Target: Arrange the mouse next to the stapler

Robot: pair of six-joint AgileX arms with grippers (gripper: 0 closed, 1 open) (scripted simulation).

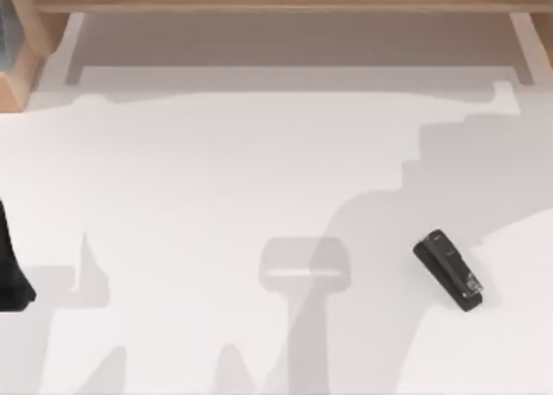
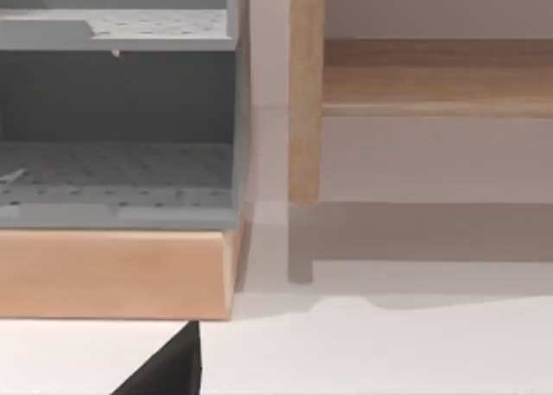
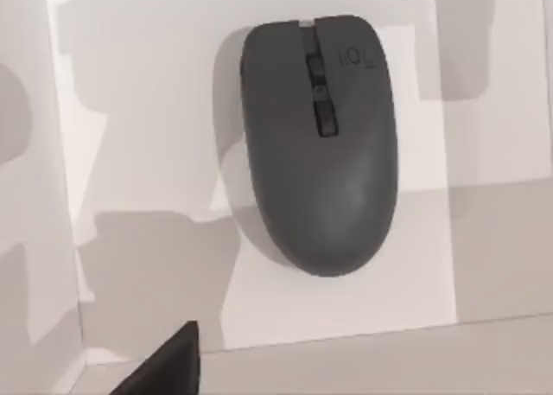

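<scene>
- Dark and wedge-shaped, a piece of the right gripper [image 3: 168, 360] pokes into the right wrist view; whether that tool is wide or narrow I cannot tell.
- Just beyond it lies the mouse [image 3: 320, 144], dark grey, flat in a white box [image 3: 155, 265], with its scroll wheel and buttons facing up.
- Judging by its looks, the mouse is light, rigid and smooth-shelled, so it may slip. The two long flanks at its widest part seem the best place to pinch it.
- Over by the table's left edge, the left arm [image 1: 10, 270] sits parked in the top view, and a dark sliver of the left gripper [image 2: 168, 369] shows in its own wrist view; I cannot tell its opening either.
- In the top view the stapler [image 1: 449, 270] lies slantwise near the table's front right corner, metal end toward the front edge.
- That wrist view faces a grey shelf unit [image 2: 117, 118] with a wooden base at the table's back left corner.
</scene>
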